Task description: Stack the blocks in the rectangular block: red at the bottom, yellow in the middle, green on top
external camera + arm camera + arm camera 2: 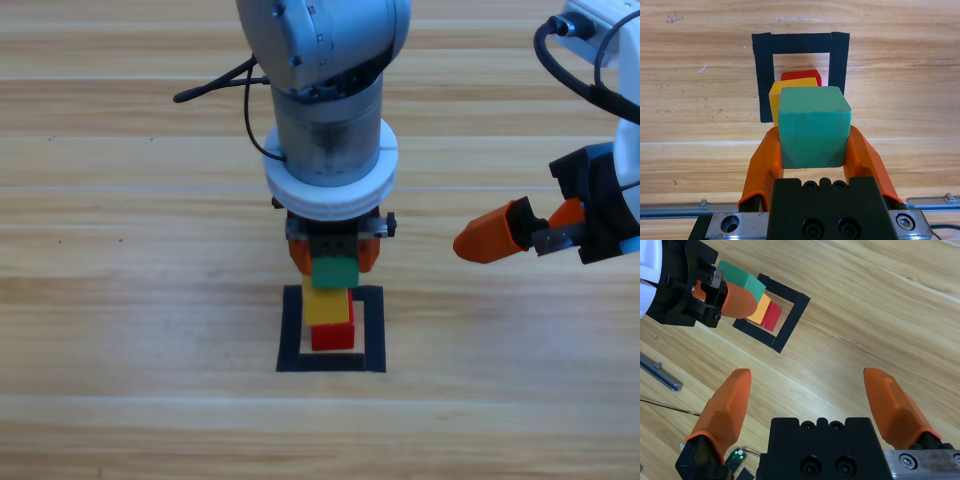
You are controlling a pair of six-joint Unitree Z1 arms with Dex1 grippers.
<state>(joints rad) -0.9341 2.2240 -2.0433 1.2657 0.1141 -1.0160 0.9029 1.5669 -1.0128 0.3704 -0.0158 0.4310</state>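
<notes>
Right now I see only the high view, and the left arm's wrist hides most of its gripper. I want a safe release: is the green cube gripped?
Observer: Yes. The left wrist view shows the left gripper with both jaws pressed on the green cube's sides.
Operator: Is it over the yellow?
Observer: The right wrist view shows it over the yellow cube, which sits on the red cube; I cannot tell if they touch.
Operator: And the right gripper?
Observer: The right gripper is open, holding nothing.
</notes>
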